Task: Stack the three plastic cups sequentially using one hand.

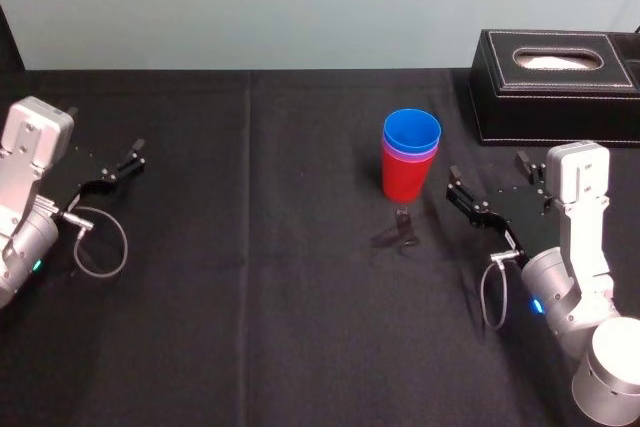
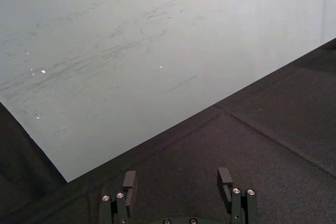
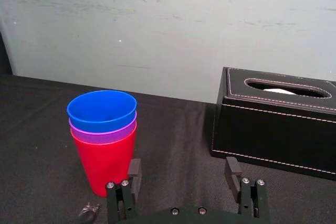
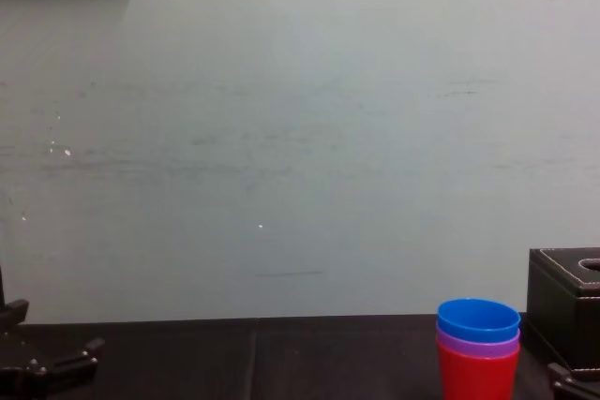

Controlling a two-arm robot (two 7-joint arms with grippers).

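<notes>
The three plastic cups stand nested upright near the middle of the black table. The blue cup (image 1: 411, 133) sits inside the purple cup (image 1: 409, 156), which sits inside the red cup (image 1: 404, 179). The same stack shows in the right wrist view (image 3: 104, 135) and the chest view (image 4: 478, 348). My right gripper (image 1: 487, 175) (image 3: 184, 167) hovers low just right of the stack, apart from it, open with nothing between its fingers. Far off at the table's left side, my left gripper (image 1: 122, 162) (image 2: 177, 179) is parked, also open and holding nothing.
A black stitched tissue box (image 1: 555, 87) (image 3: 273, 124) stands at the back right, behind my right gripper. A small dark object (image 1: 404, 217) lies on the cloth just in front of the cups. A pale wall closes off the table's far edge.
</notes>
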